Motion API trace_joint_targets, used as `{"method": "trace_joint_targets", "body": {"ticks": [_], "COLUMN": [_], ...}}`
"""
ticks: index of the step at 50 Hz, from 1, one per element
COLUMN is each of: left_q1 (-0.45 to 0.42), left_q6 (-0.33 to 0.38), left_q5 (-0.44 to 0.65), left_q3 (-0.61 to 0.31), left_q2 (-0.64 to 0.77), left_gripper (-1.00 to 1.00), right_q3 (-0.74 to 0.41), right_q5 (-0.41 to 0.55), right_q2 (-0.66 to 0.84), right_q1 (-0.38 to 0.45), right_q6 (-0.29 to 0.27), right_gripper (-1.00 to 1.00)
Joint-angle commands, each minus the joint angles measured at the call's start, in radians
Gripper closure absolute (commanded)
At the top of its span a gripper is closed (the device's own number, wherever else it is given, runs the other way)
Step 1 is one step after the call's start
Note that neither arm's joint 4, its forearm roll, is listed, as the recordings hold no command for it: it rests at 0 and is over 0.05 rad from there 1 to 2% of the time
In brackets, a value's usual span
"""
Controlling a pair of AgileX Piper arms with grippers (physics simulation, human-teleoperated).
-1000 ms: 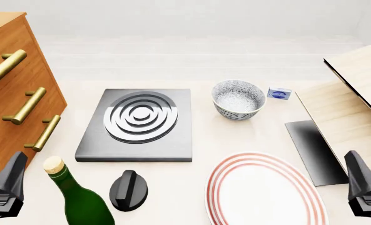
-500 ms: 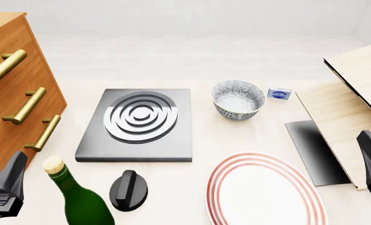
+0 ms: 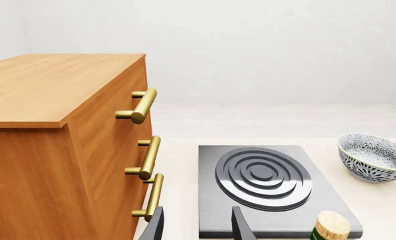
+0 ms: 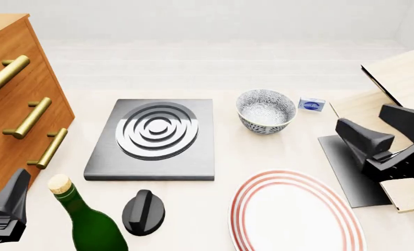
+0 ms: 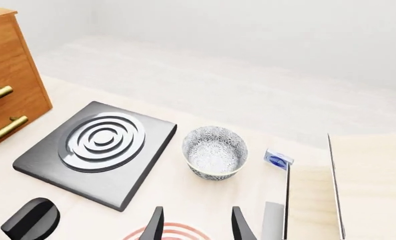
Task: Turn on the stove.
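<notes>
Just ahead and inboard of the parted, empty left gripper (image 4: 4, 212), past the bottle (image 4: 88, 219): knob (image 4: 143, 212), bar pointing toward the stove (image 4: 154, 138); well apart from the right gripper (image 4: 384, 138), likewise parted and empty.

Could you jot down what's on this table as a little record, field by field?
stove slab: dark-grey square with silver ring burner
knob: black, raised bar, on the table near the slab's front edge
bottle: green, corked, left of knob
bowl: patterned
plate: red-rimmed
drawers: wooden, brass handles
left gripper: open, empty
right gripper: open, empty
</notes>
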Motion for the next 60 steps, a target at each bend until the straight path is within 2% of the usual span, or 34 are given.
{"method": "trace_joint_targets", "body": {"ticks": [1,9,14,21,23,28,36,46,54,60], "left_q1": [0.000,0.000,0.000,0.000,0.000,0.000,0.000,0.000,0.000,0.000], "left_q6": [0.000,0.000,0.000,0.000,0.000,0.000,0.000,0.000,0.000,0.000], "left_q5": [0.000,0.000,0.000,0.000,0.000,0.000,0.000,0.000,0.000,0.000], "left_q3": [0.000,0.000,0.000,0.000,0.000,0.000,0.000,0.000,0.000,0.000], "left_q2": [0.000,0.000,0.000,0.000,0.000,0.000,0.000,0.000,0.000,0.000], "left_gripper": [-1.00,-1.00,-1.00,-1.00,-1.00,-1.00,-1.00,-1.00,-1.00,-1.00], "right_q3": [-0.039,-0.041,-0.047,-0.076,-0.082,-0.098,-0.156,-0.208,-0.235,-0.253], "right_q5": [-0.063,-0.132,-0.168,-0.184,-0.196,-0.224,-0.214,-0.210,-0.240,-0.252], "right_q2": [0.164,0.298,0.398,0.452,0.474,0.557,0.650,0.735,0.818,0.863], "right_q1": [0.104,0.184,0.271,0.288,0.304,0.333,0.391,0.422,0.472,0.477], "right_q6": [-0.004,-0.020,-0.017,-0.010,0.015,0.000,-0.007,-0.006,0.036,0.026], "right_gripper": [-1.00,-1.00,-1.00,-1.00,-1.00,-1.00,-1.00,-1.00,-1.00,-1.00]}}
